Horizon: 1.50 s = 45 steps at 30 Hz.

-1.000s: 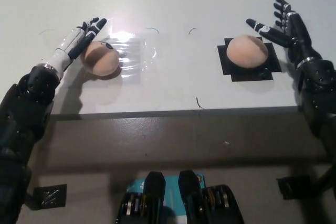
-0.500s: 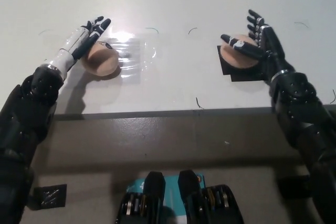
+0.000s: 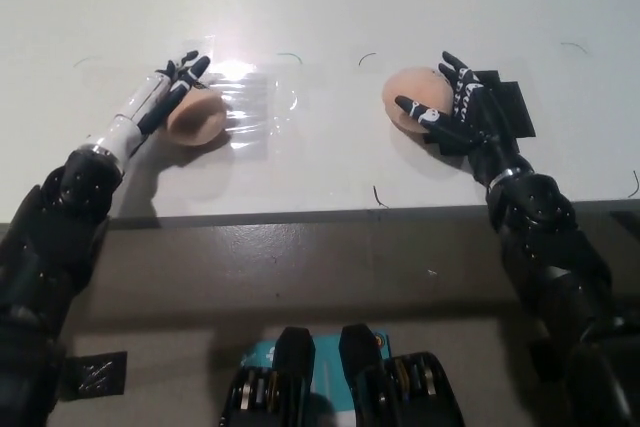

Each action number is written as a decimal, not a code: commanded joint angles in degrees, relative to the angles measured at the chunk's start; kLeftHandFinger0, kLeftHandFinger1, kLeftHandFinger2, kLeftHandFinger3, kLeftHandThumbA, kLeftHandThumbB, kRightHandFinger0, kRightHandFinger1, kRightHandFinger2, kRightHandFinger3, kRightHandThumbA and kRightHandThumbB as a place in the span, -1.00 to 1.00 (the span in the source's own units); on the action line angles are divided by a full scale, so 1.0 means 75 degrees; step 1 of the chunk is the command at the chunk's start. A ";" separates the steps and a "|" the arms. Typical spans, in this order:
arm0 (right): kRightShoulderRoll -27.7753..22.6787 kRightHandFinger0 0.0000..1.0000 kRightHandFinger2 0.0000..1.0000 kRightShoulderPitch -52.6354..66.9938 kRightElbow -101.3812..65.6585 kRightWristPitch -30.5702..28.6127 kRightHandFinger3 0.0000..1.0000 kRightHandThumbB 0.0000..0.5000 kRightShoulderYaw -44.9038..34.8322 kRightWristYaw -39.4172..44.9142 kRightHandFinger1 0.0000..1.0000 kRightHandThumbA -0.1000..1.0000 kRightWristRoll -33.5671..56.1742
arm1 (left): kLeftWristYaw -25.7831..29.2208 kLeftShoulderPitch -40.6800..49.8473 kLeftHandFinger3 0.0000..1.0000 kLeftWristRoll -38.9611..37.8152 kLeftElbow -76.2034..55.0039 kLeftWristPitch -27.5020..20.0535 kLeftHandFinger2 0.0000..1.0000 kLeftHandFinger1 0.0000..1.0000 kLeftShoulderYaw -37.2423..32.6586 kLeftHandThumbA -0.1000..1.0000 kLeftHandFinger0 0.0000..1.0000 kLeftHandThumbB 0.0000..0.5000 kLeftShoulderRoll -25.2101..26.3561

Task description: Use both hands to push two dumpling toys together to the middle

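Your right hand (image 3: 450,107), fingers spread, presses the right dumpling (image 3: 410,95), now off the black patch (image 3: 508,105). Your left hand (image 3: 170,87), fingers spread, touches the left dumpling (image 3: 197,115), its long axis roughly across the table (image 3: 330,7).

Your left hand (image 3: 172,87) has a white, glossy back with black fingers on a bulky black segmented forearm, and your right hand (image 3: 452,112) is all black with small white finger markings.
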 commanded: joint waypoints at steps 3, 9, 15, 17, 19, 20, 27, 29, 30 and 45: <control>0.0076 1.00 1.00 0.0060 -0.0546 -0.0136 1.00 -0.11 0.0005 0.0170 1.00 1.00 0.0195 | -0.0217 0.0067 1.00 -0.0507 -0.0093 -0.0326 1.00 1.00 0.0393 1.00 1.00 0.18 -0.0116; 0.0306 1.00 1.00 0.0311 -0.0549 -0.0165 1.00 0.01 -0.0063 0.0181 1.00 1.00 0.0330 | -0.0383 0.0585 1.00 -0.0831 -0.0566 -0.0326 1.00 1.00 0.0615 1.00 1.00 0.23 -0.0376; 0.0797 1.00 1.00 0.0552 -0.0574 -0.0236 1.00 0.02 0.0013 0.0325 1.00 1.00 0.0417 | -0.0348 0.1154 1.00 -0.0878 -0.1582 -0.0059 1.00 1.00 0.0657 1.00 1.00 0.25 -0.0849; 0.0908 1.00 1.00 0.0580 -0.0500 -0.0291 1.00 -0.01 -0.0010 0.0380 1.00 1.00 0.0494 | -0.0316 0.1288 1.00 -0.0892 -0.1842 0.0083 1.00 1.00 0.0649 1.00 1.00 0.20 -0.0958; 0.1133 1.00 1.00 0.0514 -0.0274 -0.0423 1.00 -0.05 -0.0009 0.0322 1.00 1.00 0.0516 | -0.0254 0.1391 1.00 -0.0946 -0.2078 0.0113 1.00 1.00 0.0659 1.00 1.00 0.26 -0.1202; 0.1232 1.00 1.00 0.0483 -0.0213 -0.0470 1.00 -0.10 0.0003 0.0264 1.00 1.00 0.0506 | -0.0147 0.1382 1.00 -0.0862 -0.2093 0.0110 1.00 1.00 0.0615 1.00 1.00 0.29 -0.1300; 0.1557 1.00 1.00 0.0407 -0.0119 -0.0478 1.00 -0.27 -0.0108 0.0353 1.00 1.00 0.0706 | 0.0202 0.1298 1.00 -0.0880 -0.1962 0.0151 1.00 1.00 0.0738 1.00 1.00 0.35 -0.1801; 0.1610 1.00 1.00 0.0368 -0.0089 -0.0446 1.00 -0.21 -0.0175 0.0349 1.00 1.00 0.0808 | 0.0322 0.1245 1.00 -0.0791 -0.1883 0.0094 1.00 1.00 0.0699 1.00 1.00 0.43 -0.1873; 0.1636 1.00 1.00 0.0356 -0.0087 -0.0438 1.00 -0.19 -0.0193 0.0323 1.00 1.00 0.0830 | 0.0381 0.1207 1.00 -0.0765 -0.1809 0.0070 1.00 1.00 0.0688 1.00 1.00 0.39 -0.1905; 0.1641 1.00 1.00 0.0301 -0.0044 -0.0533 1.00 -0.21 -0.0326 0.0310 1.00 1.00 0.0967 | 0.0594 0.0857 1.00 -0.0593 -0.1091 -0.0115 1.00 1.00 0.0463 1.00 1.00 0.10 -0.1979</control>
